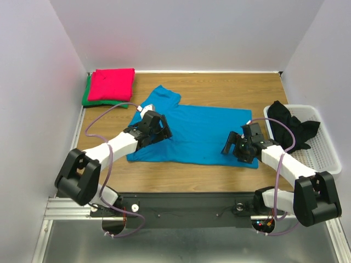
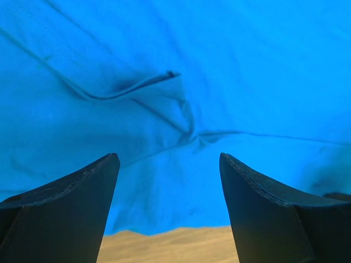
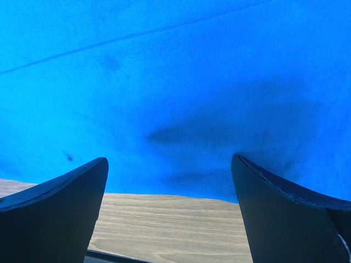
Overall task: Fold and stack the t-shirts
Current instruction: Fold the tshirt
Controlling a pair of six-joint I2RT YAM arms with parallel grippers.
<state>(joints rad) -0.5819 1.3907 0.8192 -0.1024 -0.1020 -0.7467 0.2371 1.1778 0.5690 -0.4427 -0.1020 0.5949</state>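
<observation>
The bright blue t-shirt (image 1: 197, 131) lies spread on the wooden table, partly folded, one sleeve pointing to the back left. It fills the left wrist view (image 2: 181, 76) and the right wrist view (image 3: 175, 82). My left gripper (image 1: 158, 129) is open over the shirt's left part, its fingers (image 2: 71, 203) well in from the near hem. My right gripper (image 1: 237, 143) is open at the shirt's near right edge, fingers (image 3: 285, 213) astride the hem. The pinkish red t-shirt (image 1: 112, 84) lies folded on the folded green t-shirt (image 1: 86, 94) at the back left corner.
A white mesh basket (image 1: 323, 148) stands at the right edge with a black garment (image 1: 290, 125) hanging out of it. White walls close in the table (image 1: 219, 87) on three sides. Bare wood shows below the hem in both wrist views.
</observation>
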